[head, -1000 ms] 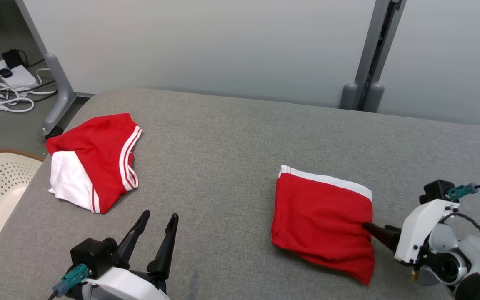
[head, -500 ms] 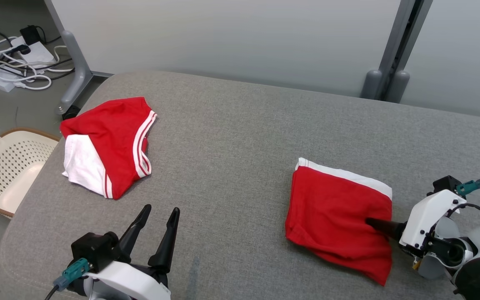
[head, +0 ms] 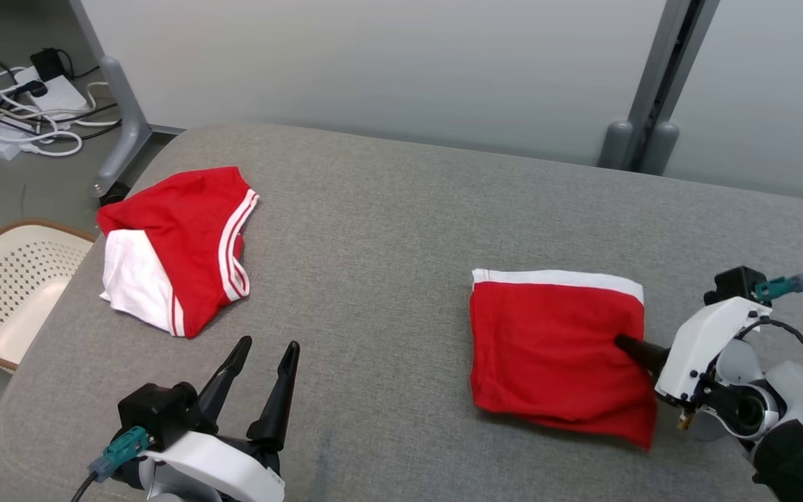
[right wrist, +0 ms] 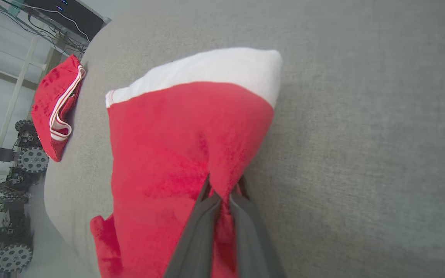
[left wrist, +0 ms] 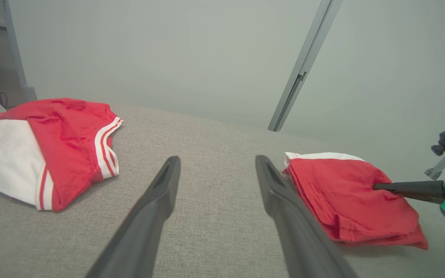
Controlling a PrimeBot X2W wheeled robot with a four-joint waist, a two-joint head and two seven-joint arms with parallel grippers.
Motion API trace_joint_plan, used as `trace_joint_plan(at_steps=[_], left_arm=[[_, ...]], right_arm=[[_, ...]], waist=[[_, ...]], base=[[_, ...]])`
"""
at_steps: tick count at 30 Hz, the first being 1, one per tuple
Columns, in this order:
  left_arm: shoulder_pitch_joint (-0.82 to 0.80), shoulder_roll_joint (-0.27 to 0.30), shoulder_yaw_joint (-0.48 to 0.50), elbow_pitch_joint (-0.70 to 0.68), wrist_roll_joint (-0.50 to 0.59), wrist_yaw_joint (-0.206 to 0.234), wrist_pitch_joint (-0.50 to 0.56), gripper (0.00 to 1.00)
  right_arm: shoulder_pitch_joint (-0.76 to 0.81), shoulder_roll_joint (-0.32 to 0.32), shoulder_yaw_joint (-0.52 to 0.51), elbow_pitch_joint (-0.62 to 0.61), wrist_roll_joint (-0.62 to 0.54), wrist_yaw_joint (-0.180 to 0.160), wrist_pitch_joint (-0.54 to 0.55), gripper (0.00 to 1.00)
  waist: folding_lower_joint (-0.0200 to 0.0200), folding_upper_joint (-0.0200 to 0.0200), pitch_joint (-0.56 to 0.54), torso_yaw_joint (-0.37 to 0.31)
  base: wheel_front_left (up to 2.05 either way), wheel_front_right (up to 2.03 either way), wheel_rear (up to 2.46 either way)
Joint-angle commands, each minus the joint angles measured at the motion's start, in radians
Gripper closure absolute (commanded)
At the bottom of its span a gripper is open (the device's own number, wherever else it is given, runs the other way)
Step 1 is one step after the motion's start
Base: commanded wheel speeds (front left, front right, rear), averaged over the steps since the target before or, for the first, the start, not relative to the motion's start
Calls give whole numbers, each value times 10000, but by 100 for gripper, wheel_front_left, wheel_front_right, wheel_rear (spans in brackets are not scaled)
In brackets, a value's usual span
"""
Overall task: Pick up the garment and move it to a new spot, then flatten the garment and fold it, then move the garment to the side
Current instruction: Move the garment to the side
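Folded red garment (head: pixel 555 348) sits on the right side of the grey bench (head: pixel 387 230), and the right hand (head: pixel 623 342) is pinching its right edge, fingers pressed together on the cloth. The left hand (head: pixel 269 341) hangs spread wide, well apart to the garment's left.

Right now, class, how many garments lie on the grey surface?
2. A folded red garment with a white band lies at the right, its edge pinched by the right gripper. A red-and-white garment lies at the far left, near the basket. None appears hidden.
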Motion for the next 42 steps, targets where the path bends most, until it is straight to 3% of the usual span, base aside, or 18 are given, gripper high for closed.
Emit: trace_joint_plan(at_steps=[1, 4, 14, 21, 29, 35, 42], left_arm=[[22, 39, 7, -40, 80, -12, -48, 0], [-14, 15, -20, -119, 137, -47, -57, 0], [-895, -254, -205, -653, 811, -414, -76, 0], [-1713, -375, -261, -843, 1179, -594, -84, 0], [-2739, -386, -338, -1262, 1554, -770, -54, 0], [-3154, -412, -431, -1504, 1743, -818, 6, 0], [-3404, -468, -507, -1698, 1846, -859, 25, 0]], right_arm=[[-46, -321, 237, -304, -315, 5, -384, 100], [-135, -509, 475, -709, -523, 7, -681, 100], [-1321, -2072, 1622, -1617, -1710, 5, -1857, 100], [-2937, -2831, 2060, -1499, -2235, 5, -2384, 100], [-5094, -3791, 2307, -1018, -2766, 4, -2684, 100], [-6309, -4210, 2459, -348, -3338, 4, -2729, 100], [-7346, -4159, 2910, 435, -4497, 3, -2502, 100]], waist=[[0, 0, -16, -155], [0, 0, 25, -305], [0, 0, 970, -1394], [0, 0, 2385, -2115], [0, 0, 4298, -2406], [0, 0, 5060, -2454], [0, 0, 5510, -2429]], base=[[0, 0, 0], [0, 0, 0], [0, 0, 0], [0, 0, 0], [0, 0, 0], [0, 0, 0], [0, 0, 0]])
